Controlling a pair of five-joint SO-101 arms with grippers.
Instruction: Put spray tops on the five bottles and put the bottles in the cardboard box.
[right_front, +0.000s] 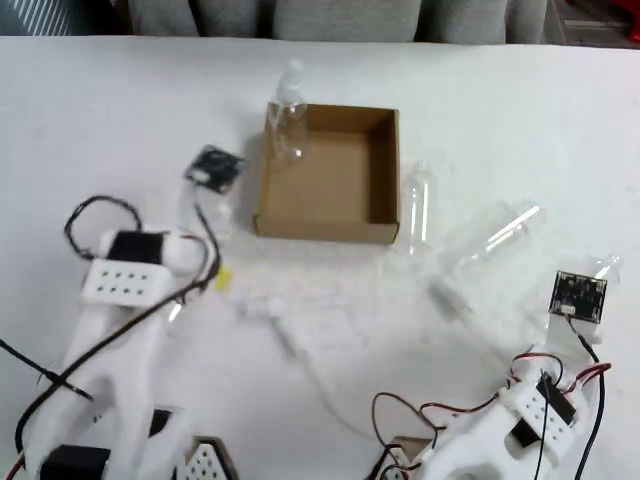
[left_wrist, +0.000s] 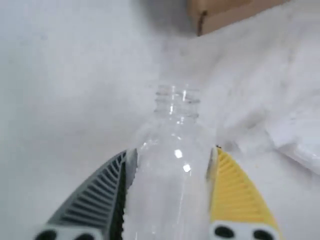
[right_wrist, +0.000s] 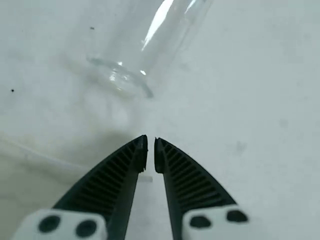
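Left tool (left_wrist: 171, 152) grasps a capless bottle (left_wrist: 175, 125) left of the box (right_front: 325, 228); right tool (right_wrist: 150, 145), clenched empty, faces a lying bottle (right_wrist: 145, 45) on bare worktop (right_wrist: 260, 75).

The right gripper (right_wrist: 151, 146) hangs low over the white desk (right_wrist: 260, 100). Its two black ribbed fingers (right_wrist: 125, 175) are drawn almost together, with only a thin slit between the tips and nothing held. A clear bottle (right_wrist: 150, 45) lies on its side just beyond the tips, apart from them, one round end turned toward the gripper.
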